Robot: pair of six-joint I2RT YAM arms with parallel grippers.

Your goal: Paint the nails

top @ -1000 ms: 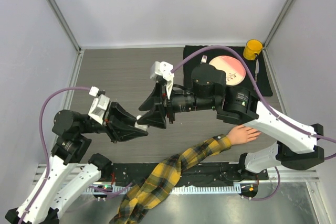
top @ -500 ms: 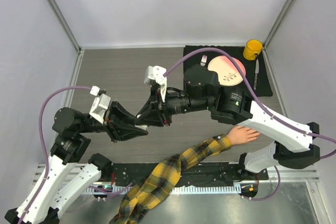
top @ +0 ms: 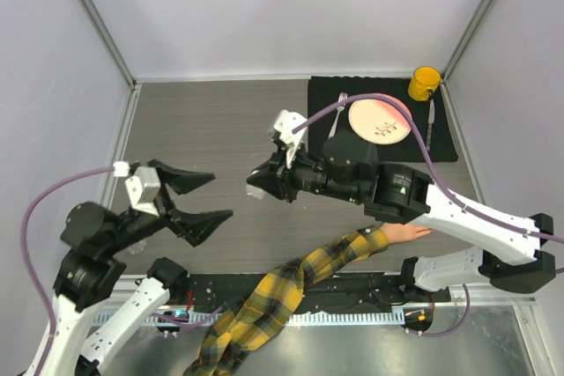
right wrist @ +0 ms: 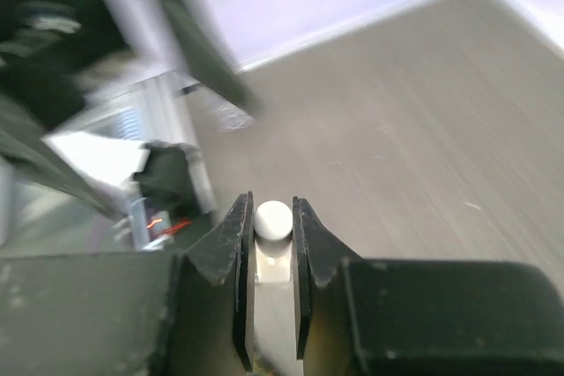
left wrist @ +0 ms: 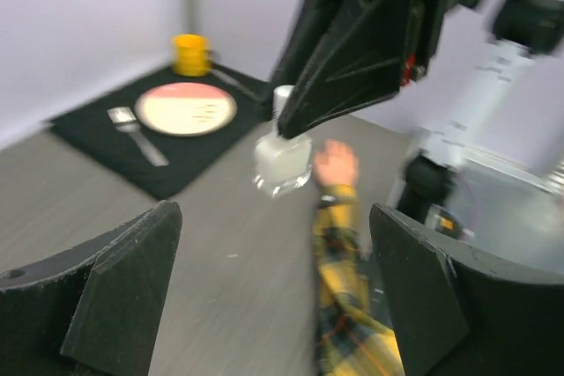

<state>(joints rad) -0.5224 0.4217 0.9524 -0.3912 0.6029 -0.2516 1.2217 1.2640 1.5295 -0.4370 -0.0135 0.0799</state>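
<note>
Leftmost, the left gripper [top: 220, 195] stands spread and empty by the desk's near-left corner. Mid-desk, the right gripper [top: 257, 184] pinches 1 bottle [left wrist: 284, 160]. The nails [top: 428, 232] lie right of it, on 1 mannequin hand [top: 407, 232] stretched along the near edge, fingertips rightward. The right arm is nearer.

Your left arm [top: 115, 328] and right arm [top: 467, 216] wear white shells over black joints, each trailing a purple cable [top: 374, 96]. Black wedge-shaped fingers [top: 181, 180] sit ahead of white wrist blocks [top: 139, 188].
</note>
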